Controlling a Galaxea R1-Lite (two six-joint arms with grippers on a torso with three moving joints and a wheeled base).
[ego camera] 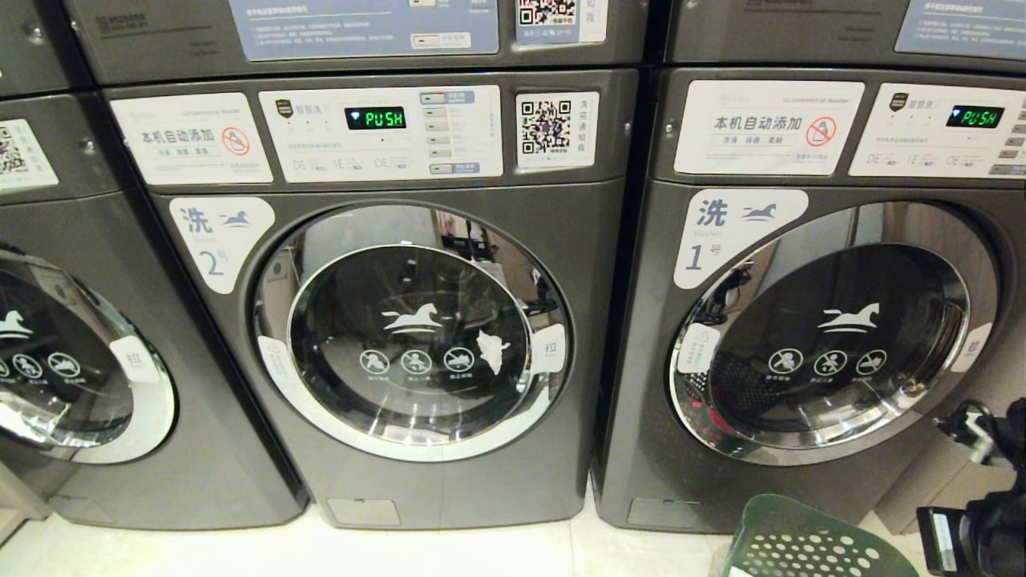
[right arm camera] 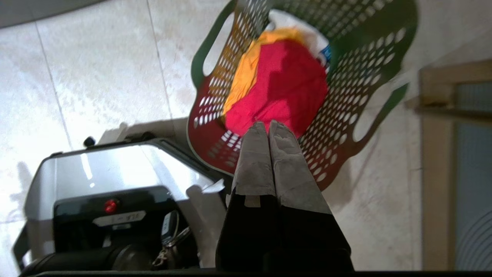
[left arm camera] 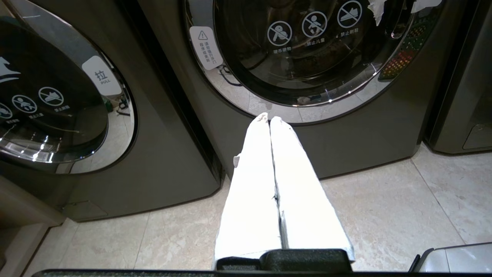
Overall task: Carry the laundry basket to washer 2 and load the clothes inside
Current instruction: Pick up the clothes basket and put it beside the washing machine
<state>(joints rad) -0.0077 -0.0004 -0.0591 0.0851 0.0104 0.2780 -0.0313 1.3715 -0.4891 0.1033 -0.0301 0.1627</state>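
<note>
You face washer 2 (ego camera: 401,320), the dark grey front-loader in the middle of the row, its chrome-ringed round door (ego camera: 413,332) shut and its display (ego camera: 375,118) reading PUSH. A like grey washer labelled 1 (ego camera: 809,320) stands just beside it on your right, also showing PUSH, and a third grey washer (ego camera: 80,336) stands on your left.

The laundry basket (ego camera: 801,541) sits on the pale tiled floor (ego camera: 449,553) in front of washer 1, near that machine's lower right corner; only its perforated green rim shows in the head view. In the right wrist view you see the clothes (right arm camera: 280,84) lying inside the basket (right arm camera: 346,96): a pink-red garment on top, a yellow-orange one at its edge, a bit of white behind.

Your right gripper (right arm camera: 268,124) hangs above the basket with its fingers pressed together, holding nothing and apart from the clothes. Your left gripper (left arm camera: 269,118) is low in front of washer 2's door, fingers likewise pressed together and empty.
</note>
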